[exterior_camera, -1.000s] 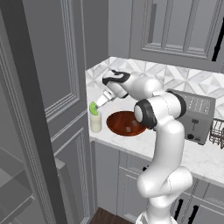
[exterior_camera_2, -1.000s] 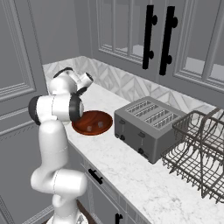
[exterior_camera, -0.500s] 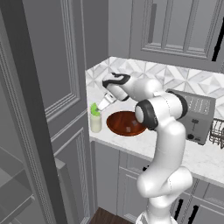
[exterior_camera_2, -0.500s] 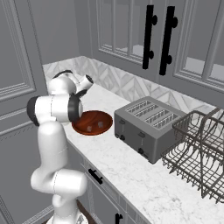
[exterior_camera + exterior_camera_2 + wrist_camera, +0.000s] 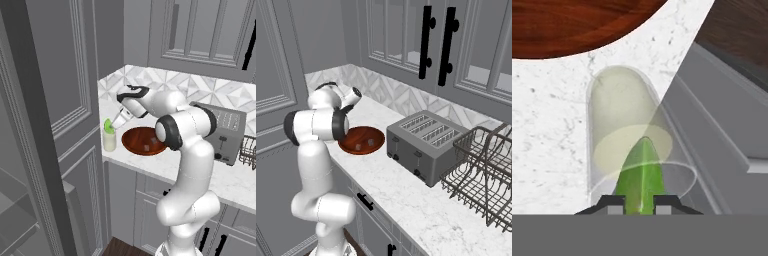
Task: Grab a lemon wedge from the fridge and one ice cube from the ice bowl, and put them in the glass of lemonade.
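right over the glass of lemonade (image 5: 629,145), the gripper (image 5: 639,200) pinches the lemon wedge (image 5: 641,177) pointing tip-down at its mouth.

Lemon wedge (image 5: 641,175): yellow-green, tip forward, over the mouth of the glass of lemonade (image 5: 624,135). Glass upright on marble counter edge, pale liquid inside, just beside the ice bowl (image 5: 144,140). Bowl: reddish-brown, shallow, two ice cubes (image 5: 364,144) inside.

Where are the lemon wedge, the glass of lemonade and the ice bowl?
lemon wedge (image 5: 641,172), hand view, its green middle.
glass of lemonade (image 5: 109,140), left base view, its side wall.
ice bowl (image 5: 349,145), right base view, its near rim.
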Controlling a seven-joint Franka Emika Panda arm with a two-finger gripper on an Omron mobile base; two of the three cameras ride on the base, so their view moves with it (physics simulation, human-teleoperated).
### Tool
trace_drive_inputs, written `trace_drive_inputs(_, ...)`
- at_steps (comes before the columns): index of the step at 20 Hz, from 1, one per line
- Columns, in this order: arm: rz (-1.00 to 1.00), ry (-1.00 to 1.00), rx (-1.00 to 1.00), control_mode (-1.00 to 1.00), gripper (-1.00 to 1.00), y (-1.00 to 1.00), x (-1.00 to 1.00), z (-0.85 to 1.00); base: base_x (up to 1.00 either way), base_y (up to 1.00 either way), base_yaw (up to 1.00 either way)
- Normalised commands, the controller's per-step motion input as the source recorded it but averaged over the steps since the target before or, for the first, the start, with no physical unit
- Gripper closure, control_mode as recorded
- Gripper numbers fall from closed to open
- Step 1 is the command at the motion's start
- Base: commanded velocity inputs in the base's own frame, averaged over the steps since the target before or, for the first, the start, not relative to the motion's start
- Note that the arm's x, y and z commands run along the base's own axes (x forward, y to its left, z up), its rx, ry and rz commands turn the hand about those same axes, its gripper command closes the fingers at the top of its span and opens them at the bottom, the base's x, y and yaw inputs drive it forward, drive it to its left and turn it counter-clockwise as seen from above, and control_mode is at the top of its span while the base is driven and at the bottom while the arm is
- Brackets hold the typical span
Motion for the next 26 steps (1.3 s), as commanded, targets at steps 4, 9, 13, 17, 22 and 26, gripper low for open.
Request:
trace_drive_inputs(4,-0.02,-0.06,0.0,-1.0,-1.0,0.0,0.0,0.42,0.0,0.0,0.0)
trace_drive_inputs(9,-0.04,-0.01,-0.06,-1.0,-1.0,-0.11,-0.02,0.85,0.0,0.0,0.0)
trace_drive_inputs(13,-0.13,0.07,-0.2,-1.0,-1.0,-0.61,-0.58,0.57,0.0,0.0,0.0)
trace_drive_inputs(17,-0.21,0.01,-0.28,-1.0,-1.0,-0.73,-0.94,0.18,0.0,0.0,0.0)
trace_drive_inputs(22,-0.25,0.04,-0.17,-1.0,-1.0,-0.52,-0.65,-0.61,0.0,0.0,0.0)
trace_drive_inputs(26,0.21,0.02,-0.11,-1.0,-1.0,-0.34,0.42,-0.31,0.0,0.0,0.0)
